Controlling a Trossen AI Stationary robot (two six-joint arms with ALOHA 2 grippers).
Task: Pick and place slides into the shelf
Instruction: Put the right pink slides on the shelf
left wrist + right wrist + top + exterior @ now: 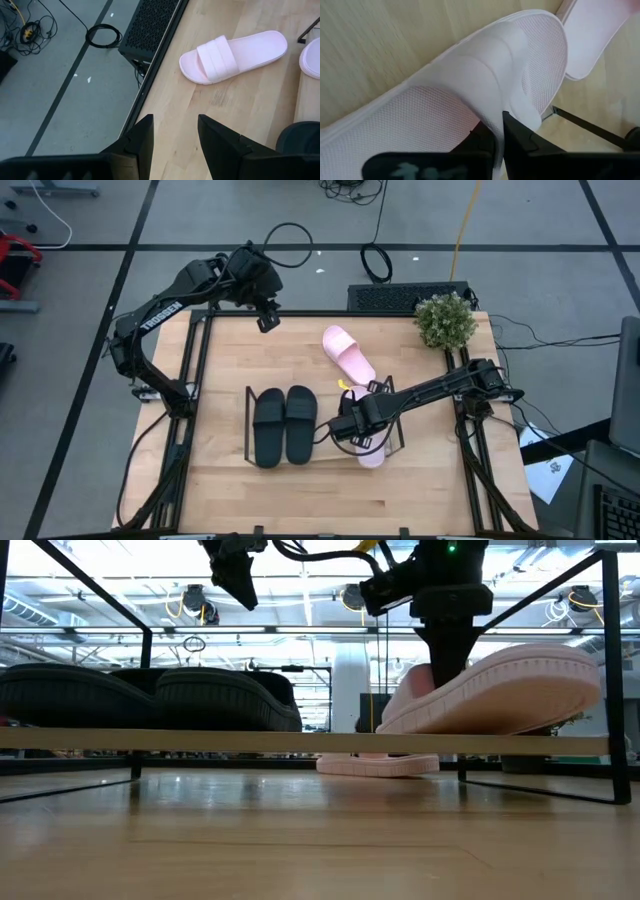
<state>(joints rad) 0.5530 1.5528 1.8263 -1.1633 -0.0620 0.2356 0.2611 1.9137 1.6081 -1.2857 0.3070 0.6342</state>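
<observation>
The wooden surface (330, 475) carries the shelf (249, 425), whose wooden board holds the two black slides (285, 425) side by side at its left end. At its right end a pink slide (372, 454) sits tilted (heel raised in the low view), its strap pinched by the right end effector (350, 426). The other pink slide (349, 353) lies behind the shelf. The left end effector (175, 145) hovers open above the surface's far left edge.

bright, even overhead light. in the low view, ceiling strip lamps (300, 585) glare behind the shelf and the worktop (320, 840) carries a soft sheen. shadows are faint and short. in the right wrist view, the pink slide (470, 85) fills the frame, slightly soft up close.
</observation>
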